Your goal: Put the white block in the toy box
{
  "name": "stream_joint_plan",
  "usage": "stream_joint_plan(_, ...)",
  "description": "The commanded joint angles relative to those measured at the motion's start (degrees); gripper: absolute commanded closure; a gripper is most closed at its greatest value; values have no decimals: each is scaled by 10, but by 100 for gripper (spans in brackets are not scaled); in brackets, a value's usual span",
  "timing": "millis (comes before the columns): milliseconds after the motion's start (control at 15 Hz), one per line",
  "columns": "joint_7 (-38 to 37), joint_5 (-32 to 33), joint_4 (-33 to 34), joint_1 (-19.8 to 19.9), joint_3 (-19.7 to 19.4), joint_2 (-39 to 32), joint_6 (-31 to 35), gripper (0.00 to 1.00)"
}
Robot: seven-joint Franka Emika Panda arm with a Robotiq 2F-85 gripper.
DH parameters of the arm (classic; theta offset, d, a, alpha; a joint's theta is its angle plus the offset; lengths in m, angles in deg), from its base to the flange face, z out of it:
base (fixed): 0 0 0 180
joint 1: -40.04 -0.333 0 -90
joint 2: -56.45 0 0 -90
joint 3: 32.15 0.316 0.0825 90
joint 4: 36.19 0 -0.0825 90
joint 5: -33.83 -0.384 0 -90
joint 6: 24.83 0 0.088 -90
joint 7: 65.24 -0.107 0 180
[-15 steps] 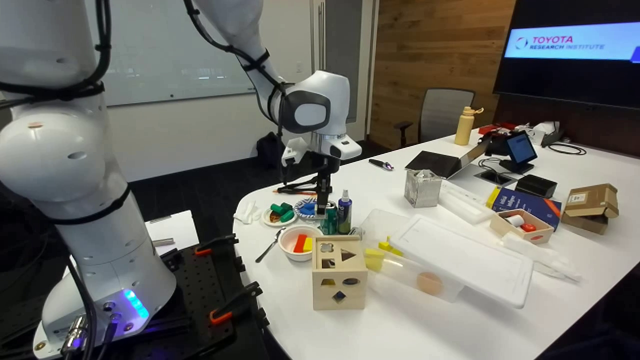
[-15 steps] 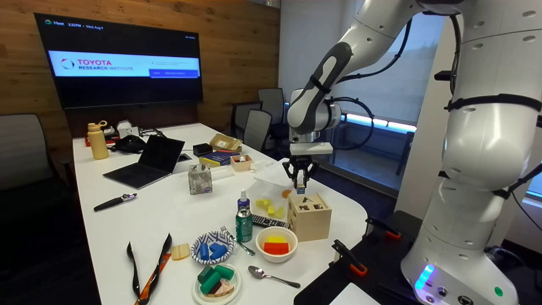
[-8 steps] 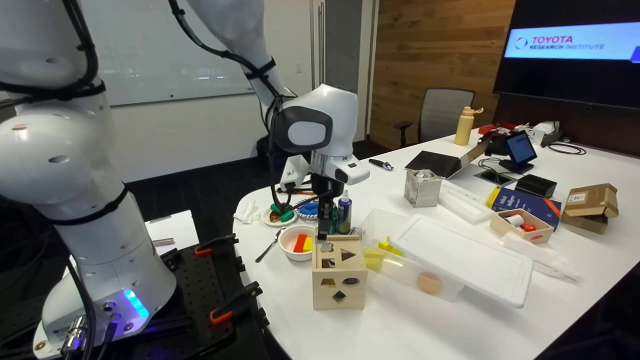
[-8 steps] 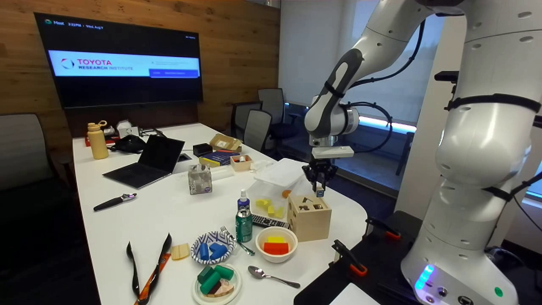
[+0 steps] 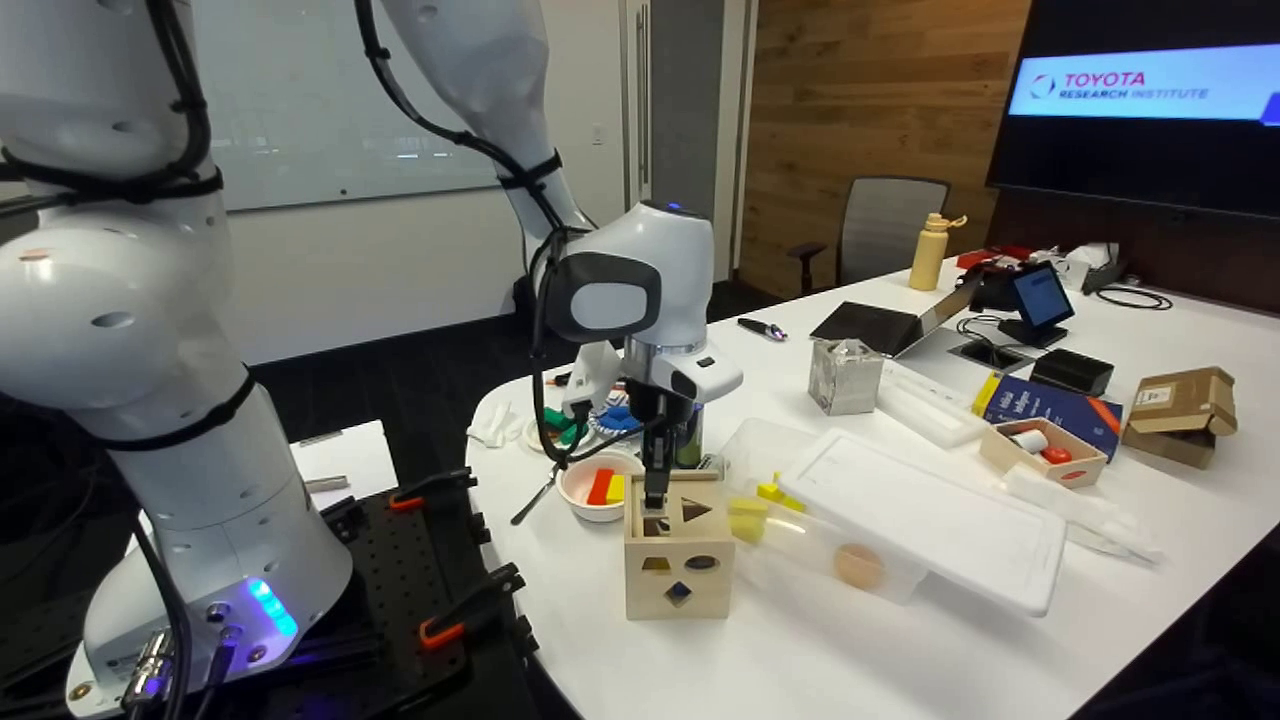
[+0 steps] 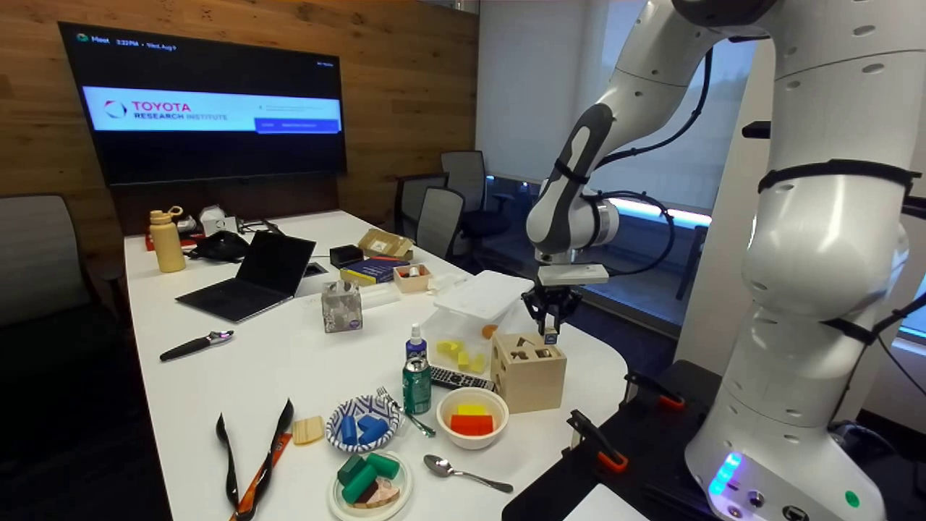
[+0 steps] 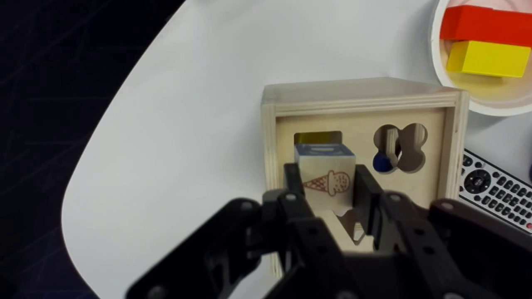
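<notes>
Fingers (image 7: 368, 191) of the gripper (image 7: 327, 178) sit pressed against both sides of the white block (image 7: 326, 189), the gap between them just the block's breadth. Pointing downward, the gripper holds the block over the top of the toy box (image 7: 353, 109); whether block and box touch, I cannot tell. One face of the block carries a reddish drawing (image 7: 330, 183) of an ice-cream cone, and a blue-marked face looks toward 12 o'clock in the wrist view.

With the block as the dial's centre there, a rectangular hole (image 7: 318, 137) in the box lies at 12, partly covered by the block. A four-lobed hole (image 7: 411, 160) sits at 2, something blue (image 7: 382, 163) showing through it, and a triangular hole (image 7: 348, 224) at 5. Farther out on the white table (image 7: 166, 145), a bowl (image 7: 435, 45) holding red and yellow pieces (image 7: 494, 60) stands at 2, and a remote (image 7: 492, 189) lies at 3.

In an exterior view, taking the box as centre, a green can (image 6: 417, 391) stands at 9 o'clock, and a clear container (image 6: 443, 325) under a white lid (image 6: 488, 293) sits between 10 and 11.
</notes>
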Motion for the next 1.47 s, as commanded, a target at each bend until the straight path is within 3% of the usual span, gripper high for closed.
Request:
stream_joint_plan(0,5,-19,5,0,3,-32,28,92)
stream_joint_plan(1267,-2,-22,35,-25,0,-96,61,92)
stream_joint_plan(1333,-2,-22,35,-26,0,-96,61,42)
stream_joint_plan(1400,-5,-18,32,-29,-5,-92,59,40)
